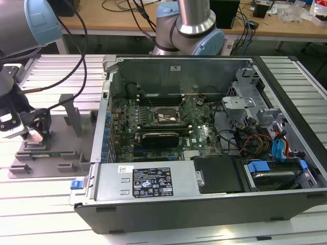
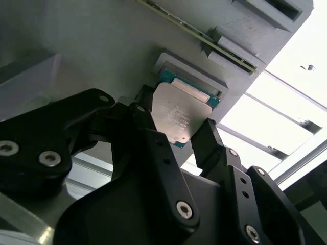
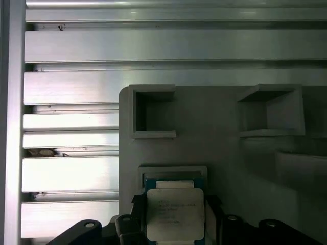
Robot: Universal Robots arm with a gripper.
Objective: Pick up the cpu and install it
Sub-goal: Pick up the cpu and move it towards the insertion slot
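At the exterior view's left, the gripper (image 1: 37, 133) hangs low over a grey plate (image 1: 51, 153) that lies on the slatted table (image 1: 46, 204), just beside the open case (image 1: 204, 204). In the second wrist view, its black fingers (image 2: 148, 122) are clenched on the cpu (image 2: 181, 115), one on each of two opposite edges, with the silvery top plate facing the camera. The cpu is over a grey nest (image 2: 166, 76) in the plate and offset from it; I cannot tell whether it touches the nest. In the first wrist view, the cpu (image 3: 175, 214) sits the same way in front of that nest (image 3: 173, 176), near two square pockets (image 3: 152, 112) in the plate. Further toward the exterior view's right, inside the case, the socket (image 1: 163, 116) sits on the board, well apart from the gripper.
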